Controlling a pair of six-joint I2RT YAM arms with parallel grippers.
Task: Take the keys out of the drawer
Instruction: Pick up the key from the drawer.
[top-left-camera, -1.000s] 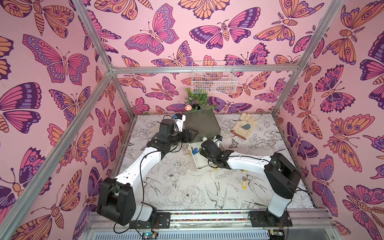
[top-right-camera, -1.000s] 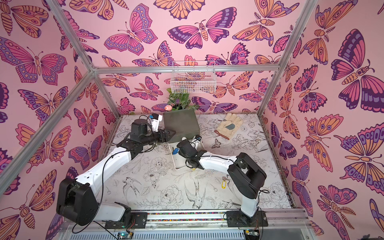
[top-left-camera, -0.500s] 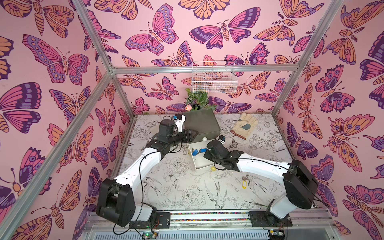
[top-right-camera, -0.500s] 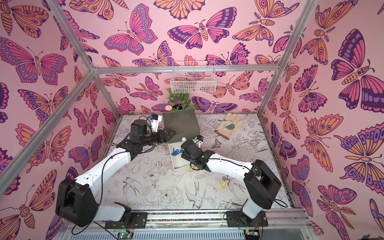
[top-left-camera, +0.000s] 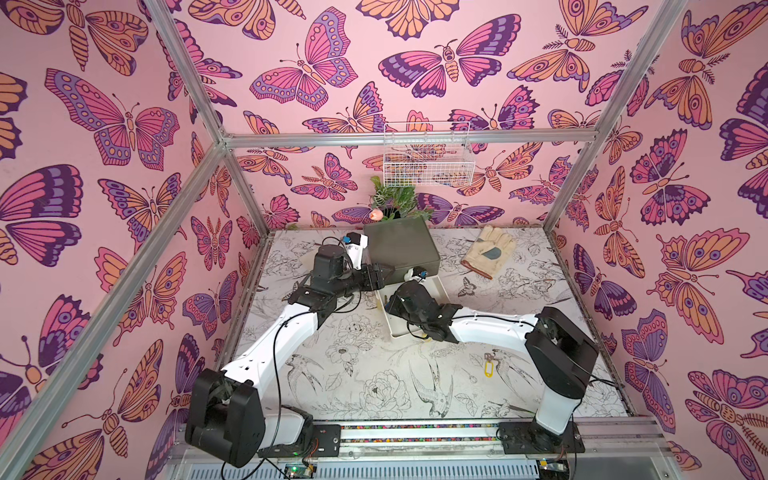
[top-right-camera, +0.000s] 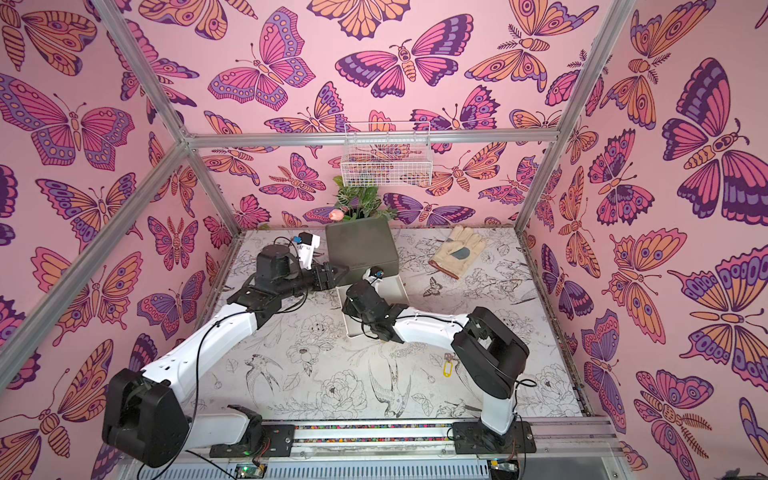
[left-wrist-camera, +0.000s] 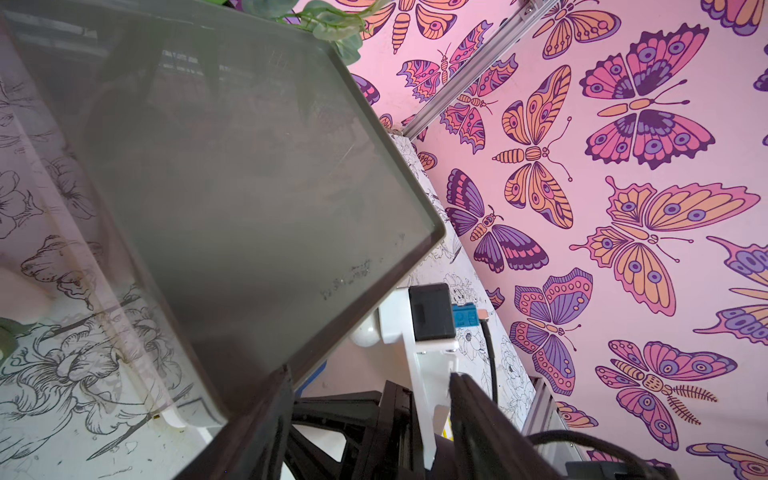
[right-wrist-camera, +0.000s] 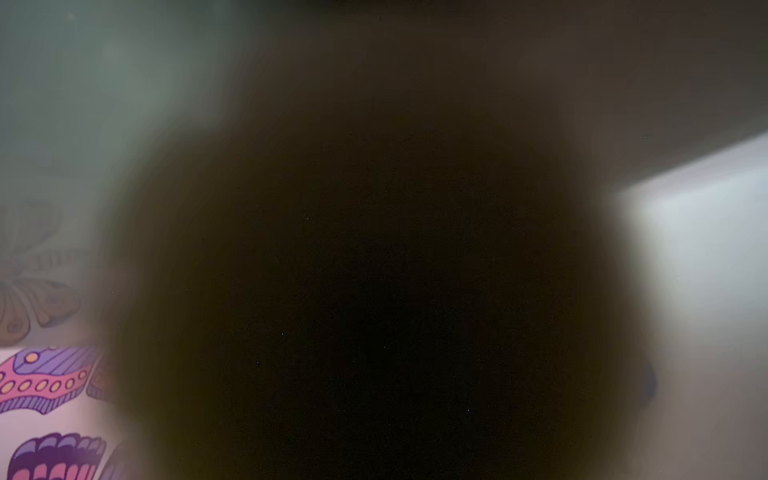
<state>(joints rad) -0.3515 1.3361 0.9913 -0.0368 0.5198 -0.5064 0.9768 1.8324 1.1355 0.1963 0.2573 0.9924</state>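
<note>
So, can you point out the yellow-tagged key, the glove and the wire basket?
yellow-tagged key (top-left-camera: 488, 369): in a top view, middle of its yellow tag.
glove (top-left-camera: 487, 254): in a top view, on its palm.
wire basket (top-left-camera: 428, 174): in a top view, on its front mesh wall.

The left arm (top-left-camera: 274, 345) and the right arm (top-left-camera: 490, 328) are both wearing smooth white shells on their long links, each shell showing a few small dark screw holes. Bulky black joint housings (top-left-camera: 224, 415) are capping those links. A thin black cable (top-left-camera: 276, 374) is hanging loose beside the left arm, and a second cable (top-right-camera: 527, 383) is looping out at the right arm's elbow. Each wrist is carrying a white camera mount (left-wrist-camera: 428, 365) with a black camera block (left-wrist-camera: 430, 311) and a blue connector (left-wrist-camera: 463, 316). The left gripper (left-wrist-camera: 370, 374) is showing flat black fingers (left-wrist-camera: 257, 419). Black base plates (top-left-camera: 328, 436), dotted with screws, are sitting on the near rail (top-left-camera: 415, 436).
</note>
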